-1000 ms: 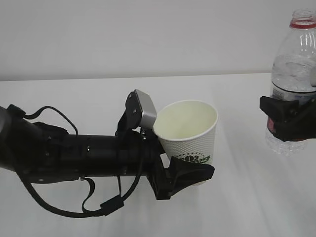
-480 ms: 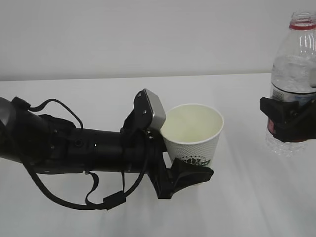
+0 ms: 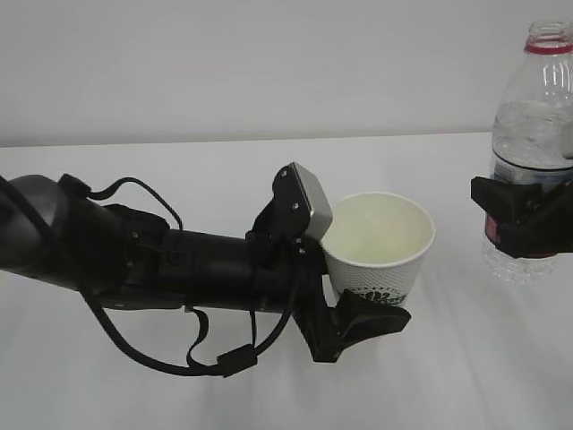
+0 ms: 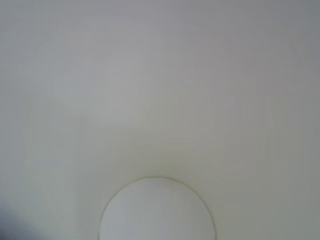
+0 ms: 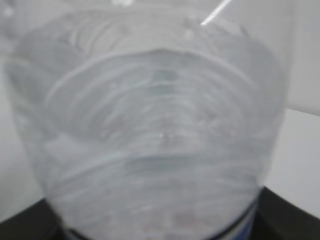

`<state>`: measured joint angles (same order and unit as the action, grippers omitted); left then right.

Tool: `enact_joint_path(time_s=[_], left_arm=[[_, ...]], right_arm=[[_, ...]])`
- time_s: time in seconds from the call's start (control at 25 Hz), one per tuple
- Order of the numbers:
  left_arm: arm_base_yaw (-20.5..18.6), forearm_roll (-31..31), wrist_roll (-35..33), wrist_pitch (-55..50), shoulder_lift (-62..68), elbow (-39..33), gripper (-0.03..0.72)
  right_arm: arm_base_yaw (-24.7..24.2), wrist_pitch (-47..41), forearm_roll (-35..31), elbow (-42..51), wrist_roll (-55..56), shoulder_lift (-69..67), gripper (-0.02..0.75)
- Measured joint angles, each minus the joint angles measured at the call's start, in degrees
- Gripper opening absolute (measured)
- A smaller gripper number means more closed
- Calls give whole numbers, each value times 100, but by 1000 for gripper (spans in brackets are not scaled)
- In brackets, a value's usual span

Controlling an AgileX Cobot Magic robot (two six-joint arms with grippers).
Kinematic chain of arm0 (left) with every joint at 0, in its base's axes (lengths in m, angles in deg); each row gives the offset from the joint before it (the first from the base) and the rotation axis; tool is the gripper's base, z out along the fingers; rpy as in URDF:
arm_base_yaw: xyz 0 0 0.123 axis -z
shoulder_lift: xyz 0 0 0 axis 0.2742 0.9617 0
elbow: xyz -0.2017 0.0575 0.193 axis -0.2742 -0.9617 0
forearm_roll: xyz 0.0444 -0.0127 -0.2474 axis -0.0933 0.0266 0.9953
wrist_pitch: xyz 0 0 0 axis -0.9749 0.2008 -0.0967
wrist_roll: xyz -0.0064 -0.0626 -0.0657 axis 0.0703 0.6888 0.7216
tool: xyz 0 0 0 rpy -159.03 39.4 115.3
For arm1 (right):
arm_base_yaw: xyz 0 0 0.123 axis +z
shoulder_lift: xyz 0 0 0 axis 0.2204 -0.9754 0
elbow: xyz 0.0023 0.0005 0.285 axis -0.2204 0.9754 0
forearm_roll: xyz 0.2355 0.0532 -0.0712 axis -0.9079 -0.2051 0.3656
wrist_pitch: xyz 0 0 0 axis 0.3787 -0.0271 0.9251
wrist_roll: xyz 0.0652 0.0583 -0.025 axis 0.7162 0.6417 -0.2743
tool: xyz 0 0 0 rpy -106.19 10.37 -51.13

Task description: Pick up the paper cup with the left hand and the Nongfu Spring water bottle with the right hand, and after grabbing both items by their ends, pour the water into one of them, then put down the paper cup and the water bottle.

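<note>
Between the fingers of the left claw (image 3: 369, 309) sat the paper cup (image 3: 378, 248), gripped low on its body near the base, upright with its open mouth facing up and its dark green logo just above the near finger (image 3: 372, 321). Behind that claw the left hand's black arm (image 3: 161, 264) reached back to the left, with loose cables looped under it and a grey plate (image 3: 309, 202) touching or nearly touching the cup's rim. Off to the right of the cup, well apart from it, the right claw (image 3: 524, 215) was clamped around the Nongfu Spring water bottle (image 3: 534, 125) at its label, holding it upright above the white counter (image 3: 466, 358), red neck ring on top. Water (image 5: 155, 145) filled the ribbed body seen close up from the right wrist. From the left wrist, only the cup's pale inside (image 4: 157, 210) showed; whether it held liquid could not be told.
</note>
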<state>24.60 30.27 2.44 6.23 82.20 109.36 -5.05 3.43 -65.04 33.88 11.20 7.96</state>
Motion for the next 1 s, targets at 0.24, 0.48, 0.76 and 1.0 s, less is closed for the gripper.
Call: enact_joint_path(time_s=[0.24, 0.48, 0.76, 1.0], left_arm=[[105, 12, 0, 0, 263, 259, 568], [113, 32, 0, -52, 469, 551, 568], [163, 32, 13, -50, 604, 685, 567], [163, -71, 13, -40, 604, 690, 566]], right_arm=[[0, 0, 0, 0, 0, 0, 485], [0, 0, 0, 0, 0, 0, 485], [0, 0, 0, 0, 0, 0, 485], [0, -12, 0, 0, -259, 0, 485]])
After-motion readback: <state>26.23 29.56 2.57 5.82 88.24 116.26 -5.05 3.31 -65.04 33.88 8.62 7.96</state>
